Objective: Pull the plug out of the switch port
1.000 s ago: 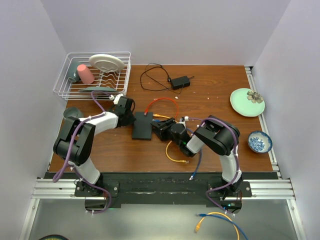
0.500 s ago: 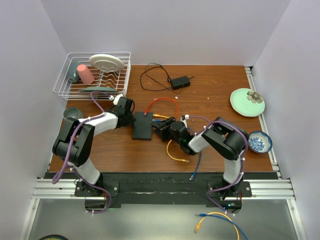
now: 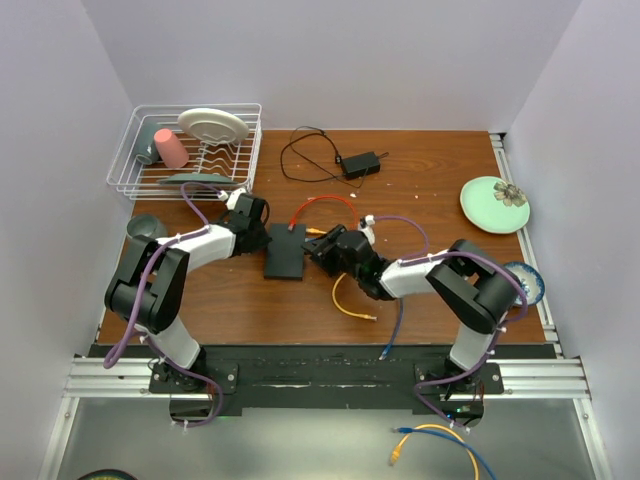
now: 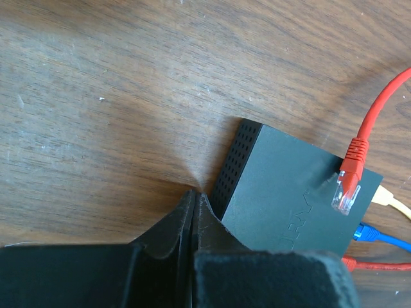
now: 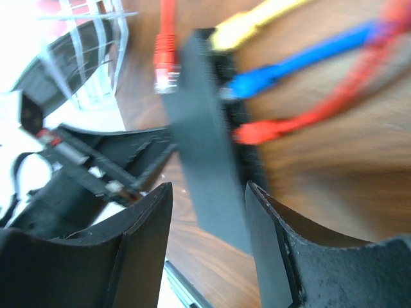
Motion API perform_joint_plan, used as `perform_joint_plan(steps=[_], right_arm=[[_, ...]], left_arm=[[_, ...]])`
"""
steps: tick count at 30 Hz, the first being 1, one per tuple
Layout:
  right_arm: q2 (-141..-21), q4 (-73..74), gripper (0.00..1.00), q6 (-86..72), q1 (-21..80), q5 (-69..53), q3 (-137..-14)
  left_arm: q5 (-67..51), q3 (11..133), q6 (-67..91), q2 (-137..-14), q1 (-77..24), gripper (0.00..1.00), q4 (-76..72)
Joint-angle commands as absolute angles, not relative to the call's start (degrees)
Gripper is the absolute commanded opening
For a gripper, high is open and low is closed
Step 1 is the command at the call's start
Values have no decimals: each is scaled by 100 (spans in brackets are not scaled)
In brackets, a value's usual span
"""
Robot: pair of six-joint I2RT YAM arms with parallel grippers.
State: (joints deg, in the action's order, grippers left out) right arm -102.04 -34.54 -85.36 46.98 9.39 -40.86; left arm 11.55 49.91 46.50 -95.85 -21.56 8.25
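Note:
The flat black switch (image 3: pixel 286 252) lies mid-table. Its port (image 5: pixel 239 96) row on the right narrow edge holds a yellow plug (image 5: pixel 232 29), a blue plug (image 5: pixel 255 77) and a red plug (image 5: pixel 257 132). A loose red plug (image 4: pixel 347 186) with a clear tip rests on the switch top (image 4: pixel 289 192). My left gripper (image 4: pixel 194 194) is shut and empty, its tip against the switch's perforated left side (image 3: pixel 261 238). My right gripper (image 5: pixel 209 205) is open at the port edge (image 3: pixel 320 248); the switch's near end shows blurred between and beyond its fingers.
A wire dish rack (image 3: pixel 150 180) with a pink cup and a plate stands back left. A small black adapter (image 3: pixel 360 163) with thin cord lies behind. A green plate (image 3: pixel 494 205) and a blue bowl (image 3: pixel 530 285) sit at the right. Yellow cable (image 3: pixel 350 305) trails forward.
The right arm's elbow has swung out to the right and the wrist has shifted slightly back, staying by the switch's port edge. The left arm and switch have not moved.

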Motion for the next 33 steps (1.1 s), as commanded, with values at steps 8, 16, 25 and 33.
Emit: perform_joint_plan(steps=[8,16,25,33], right_arm=[[-9229,-1137,57,-5899,4387,836,-5773],[-10037,449,54,-3361,3368,615,-7321],[-11108,835,39,-2479,2830,79,-8498],[-11180,668,17,-2575,2874,-237,-8666]], left_arm=[[1072,5098,4676,-9378,-2206,0,773],[1072,5221,4527,-9264,-2197,0,931],[1669,5396,4456,-8307,-2127,0,1423],[1090,4888,4675,-7586,-2583,0,1398]])
